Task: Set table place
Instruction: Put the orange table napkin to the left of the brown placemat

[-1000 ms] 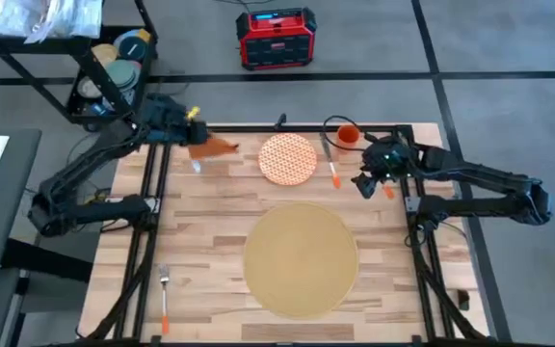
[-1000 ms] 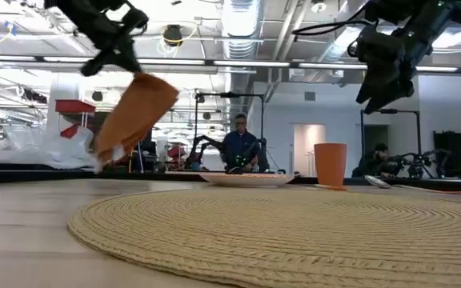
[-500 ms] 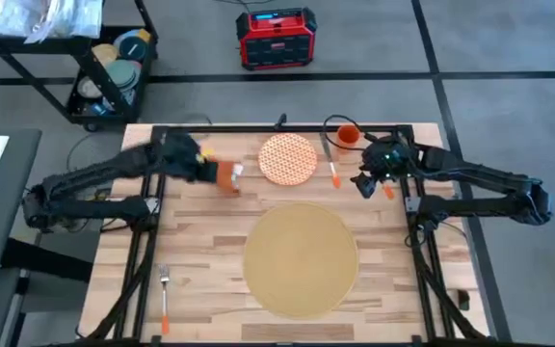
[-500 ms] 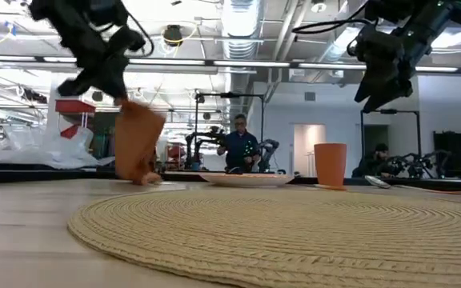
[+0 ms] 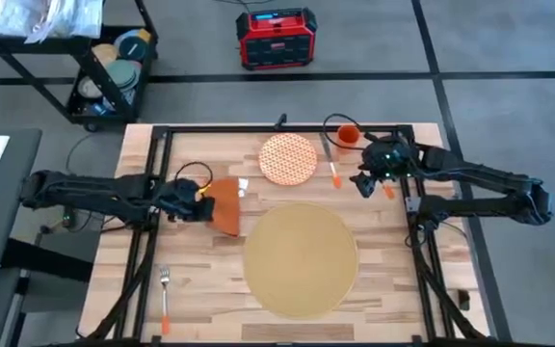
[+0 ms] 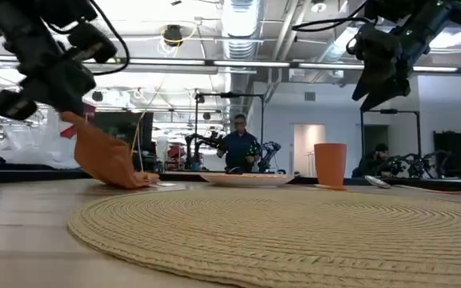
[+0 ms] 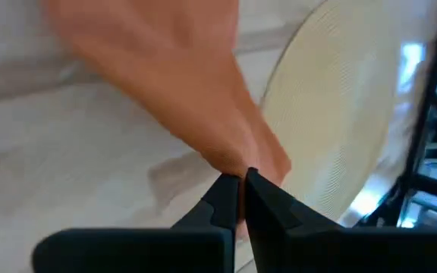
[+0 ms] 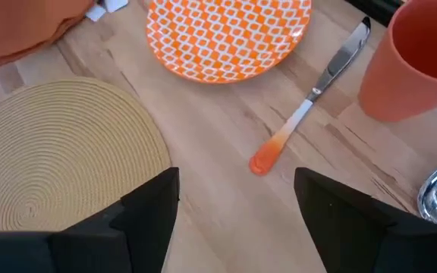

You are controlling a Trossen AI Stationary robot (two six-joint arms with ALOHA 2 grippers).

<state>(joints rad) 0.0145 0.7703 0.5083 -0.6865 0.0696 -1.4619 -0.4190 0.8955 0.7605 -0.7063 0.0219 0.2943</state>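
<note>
High view: my left tool [image 5: 198, 204] is clenched on the orange napkin [image 5: 225, 203] just beside the woven placemat [image 5: 301, 258] — mid-table [image 5: 200, 265]. My right tool [image 5: 362, 180] hangs spread wide near the patterned plate [image 5: 287, 158]. No legible writing.

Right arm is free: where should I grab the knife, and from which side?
Grip the knife across its orange handle, coming straight down. It lies flat on the table between plate and cup, so the sides are crowded. The open right gripper hovers close by.
</note>
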